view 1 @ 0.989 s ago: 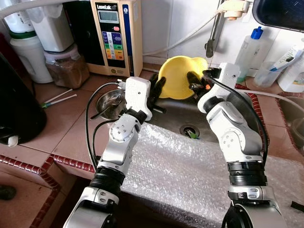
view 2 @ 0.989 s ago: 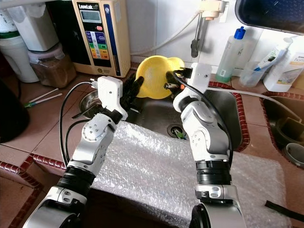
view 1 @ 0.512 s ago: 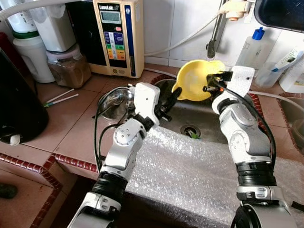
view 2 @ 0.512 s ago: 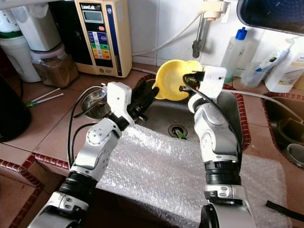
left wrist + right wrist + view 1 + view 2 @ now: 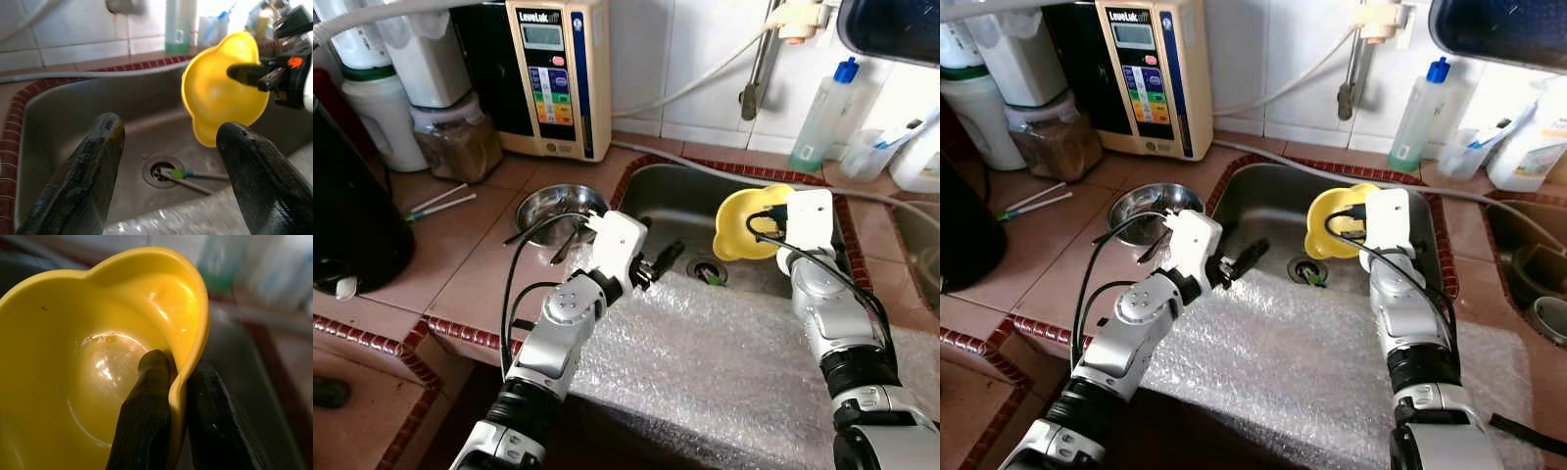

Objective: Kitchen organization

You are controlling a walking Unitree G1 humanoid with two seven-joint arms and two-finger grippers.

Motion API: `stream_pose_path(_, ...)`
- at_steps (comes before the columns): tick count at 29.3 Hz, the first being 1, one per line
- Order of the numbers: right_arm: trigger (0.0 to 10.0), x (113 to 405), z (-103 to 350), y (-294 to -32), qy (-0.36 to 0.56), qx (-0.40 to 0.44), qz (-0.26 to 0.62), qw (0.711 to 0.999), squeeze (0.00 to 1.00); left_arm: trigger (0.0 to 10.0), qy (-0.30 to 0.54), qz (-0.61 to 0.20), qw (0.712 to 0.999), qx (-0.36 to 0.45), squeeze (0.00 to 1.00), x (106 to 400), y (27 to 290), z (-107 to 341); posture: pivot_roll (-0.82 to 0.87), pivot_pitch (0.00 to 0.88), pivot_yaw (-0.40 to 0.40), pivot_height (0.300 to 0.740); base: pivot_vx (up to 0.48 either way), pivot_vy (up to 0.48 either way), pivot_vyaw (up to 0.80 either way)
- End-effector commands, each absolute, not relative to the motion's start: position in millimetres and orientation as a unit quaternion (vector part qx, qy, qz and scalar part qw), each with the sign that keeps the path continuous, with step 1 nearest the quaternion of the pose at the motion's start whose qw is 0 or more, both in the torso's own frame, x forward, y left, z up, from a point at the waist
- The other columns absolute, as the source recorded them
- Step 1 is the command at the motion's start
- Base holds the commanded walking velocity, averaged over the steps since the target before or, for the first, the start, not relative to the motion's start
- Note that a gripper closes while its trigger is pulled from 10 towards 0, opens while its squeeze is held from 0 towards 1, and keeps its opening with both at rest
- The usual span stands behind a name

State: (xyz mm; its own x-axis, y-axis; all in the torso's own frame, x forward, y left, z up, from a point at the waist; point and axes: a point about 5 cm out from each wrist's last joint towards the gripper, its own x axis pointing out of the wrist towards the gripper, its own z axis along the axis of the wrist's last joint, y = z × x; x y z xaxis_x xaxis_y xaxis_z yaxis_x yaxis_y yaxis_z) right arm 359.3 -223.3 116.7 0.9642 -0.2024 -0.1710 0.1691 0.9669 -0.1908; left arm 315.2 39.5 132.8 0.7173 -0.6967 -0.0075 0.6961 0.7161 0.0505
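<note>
A yellow bowl (image 5: 739, 225) hangs tilted over the steel sink (image 5: 671, 191), its hollow facing my left. My right gripper (image 5: 176, 366) is shut on its rim, one finger inside the bowl and one outside; it sits at the bowl's right edge (image 5: 762, 217). My left gripper (image 5: 661, 260) hovers open and empty at the sink's front edge, above the bubble wrap. In the left wrist view its fingers (image 5: 88, 171) frame the drain (image 5: 164, 171), with the yellow bowl (image 5: 222, 93) beyond.
Bubble wrap (image 5: 705, 362) covers the counter in front of the sink. A steel bowl (image 5: 553, 204) with utensils stands left of the sink. A green-tipped stick (image 5: 708, 276) lies at the drain. A water machine (image 5: 558, 73), jars and a soap bottle (image 5: 824, 113) line the back wall.
My right gripper has carried the yellow bowl from the sink's back edge down and to the right, over the basin. My left gripper has dropped back toward the sink's front edge.
</note>
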Motion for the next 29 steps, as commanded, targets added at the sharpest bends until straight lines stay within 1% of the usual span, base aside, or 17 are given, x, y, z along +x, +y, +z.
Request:
stream_pose_path(1, 0.0, 359.7, 115.5, -226.8, 0.095, -0.083, -0.103, 0.987, 0.0, 10.0, -0.011, -0.384, 0.923, 0.037, 1.0, 313.7, 37.5, 137.3, 0.02, 0.0, 0.031, 0.74, 0.0, 0.0, 0.0)
stream_pose_path(3, 0.0, 358.4, 108.7, -224.4, 0.11, -0.085, -0.097, 0.986, 0.0, 10.0, -0.004, -0.384, 0.923, 0.036, 1.0, 313.5, 37.6, 136.8, 0.03, 0.0, 0.033, 0.74, 0.0, 0.0, 0.0)
stream_pose_path(7, 0.0, 353.9, 91.1, -221.3, 0.146, -0.057, -0.096, 0.983, 0.0, 10.0, -0.003, -0.386, 0.921, 0.043, 1.0, 314.0, 37.1, 138.9, 0.03, 0.0, 0.032, 0.74, 0.0, 0.0, 0.0)
stream_pose_path(11, 0.0, 352.4, 84.7, -220.1, 0.159, -0.047, -0.094, 0.982, 0.0, 10.0, -0.002, -0.382, 0.923, 0.042, 1.0, 315.4, 38.9, 140.5, 0.04, 0.0, 0.03, 0.74, 0.0, 0.0, 0.0)
stream_pose_path(12, 10.0, 351.9, 81.6, -219.2, 0.166, -0.045, -0.091, 0.981, 1.0, 10.0, 0.006, -0.377, 0.925, 0.035, 1.0, 316.1, 40.4, 140.6, 0.04, 0.0, 0.028, 0.74, 0.0, 0.0, 0.0)
stream_pose_path(20, 10.0, 353.1, 79.9, -219.6, 0.172, -0.044, -0.086, 0.98, 1.0, 10.0, 0.012, -0.376, 0.926, 0.035, 1.0, 316.4, 39.8, 140.8, 0.04, 0.0, 0.022, 0.74, 0.0, 0.0, 0.0)
stream_pose_path(27, 10.0, 353.7, 78.8, -218.9, 0.174, -0.028, -0.086, 0.981, 1.0, 10.0, 0.015, -0.385, 0.922, 0.031, 1.0, 312.0, 33.8, 141.1, 0.04, 0.0, 0.022, 0.74, 0.0, 0.0, 0.0)
stream_pose_path(29, 10.0, 359.2, 91.4, -213.3, 0.123, -0.006, -0.07, 0.99, 1.0, 10.0, 0.015, -0.384, 0.923, 0.031, 1.0, 312.4, 33.7, 141.3, 0.04, 0.0, 0.022, 0.74, 0.0, 0.0, 0.0)
